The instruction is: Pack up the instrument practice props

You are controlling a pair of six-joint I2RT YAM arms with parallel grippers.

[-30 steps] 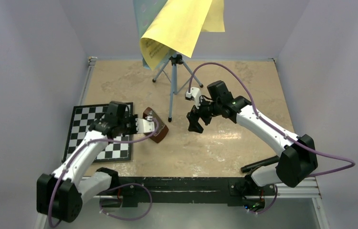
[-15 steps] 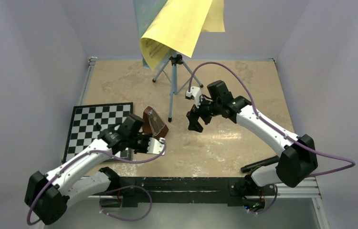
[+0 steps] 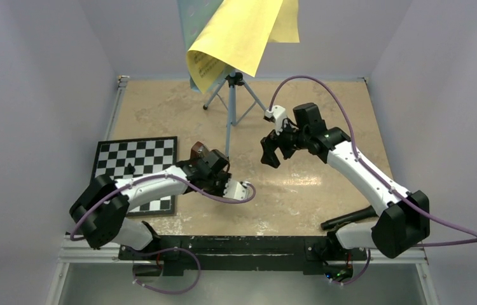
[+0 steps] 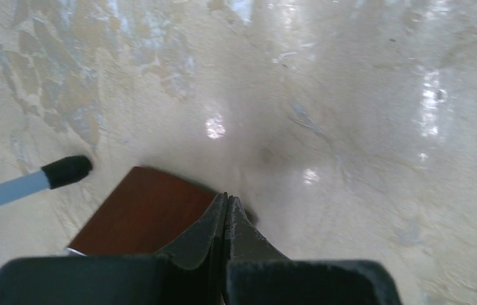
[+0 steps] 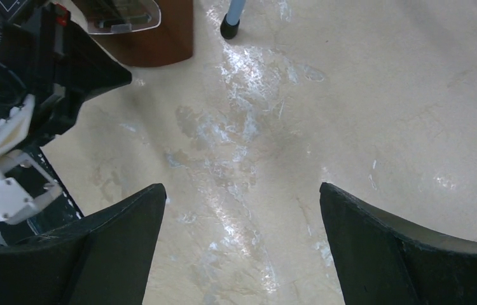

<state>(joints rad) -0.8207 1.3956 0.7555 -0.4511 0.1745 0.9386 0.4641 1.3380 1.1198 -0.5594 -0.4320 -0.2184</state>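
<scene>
The brown metronome [image 3: 196, 152] sits right of the chessboard, mostly hidden by my left gripper [image 3: 214, 168]. In the left wrist view my left gripper [image 4: 227, 198] is shut with nothing between its fingers, its tips at the edge of the metronome's brown face [image 4: 147, 213]. The light-blue music stand [image 3: 231, 108] stands at the back on its tripod, with yellow sheets [image 3: 242, 35] draped over its top. My right gripper [image 3: 273, 151] is open and empty above bare table right of the tripod. In the right wrist view it [image 5: 242, 190] looks at bare table.
The black-and-white chessboard [image 3: 153, 152] lies at the left with a small black piece [image 3: 130, 169] on it. A tripod foot [image 4: 65, 171] rests just beside the metronome, also in the right wrist view [image 5: 229, 27]. Walls enclose the table on three sides.
My left arm swung right from over the chessboard edge, across the metronome, to its right side. The metronome stayed where it was. My right gripper moved a little right and back, still open.
</scene>
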